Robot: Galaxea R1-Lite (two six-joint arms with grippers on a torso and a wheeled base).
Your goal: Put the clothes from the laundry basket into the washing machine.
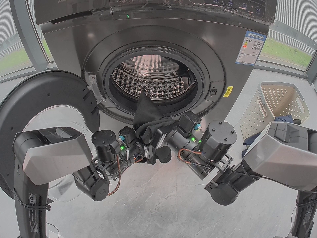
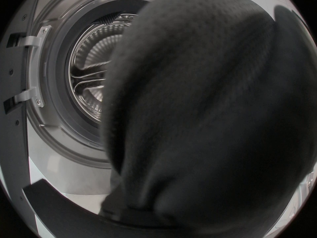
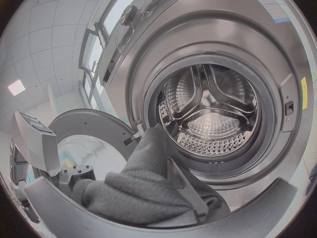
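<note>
A black garment (image 1: 147, 116) is held in the right gripper (image 1: 151, 134) at six o'clock of the washing machine (image 1: 214, 55) mouth; the left gripper is closing on it.

Grey washing machine (image 1: 211, 47), door (image 1: 43, 90) swung open. Black garment (image 1: 149, 121) bunched just before its opening, one corner raised. White perforated laundry basket (image 1: 280, 99) beside it holds blue clothing (image 1: 284, 119).

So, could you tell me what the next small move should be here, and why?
Probably close the left gripper on the garment, then let go with the right: the door is swung open, the drum looks empty, and the garment is bunched just in front of the opening, with both grippers at it.
</note>
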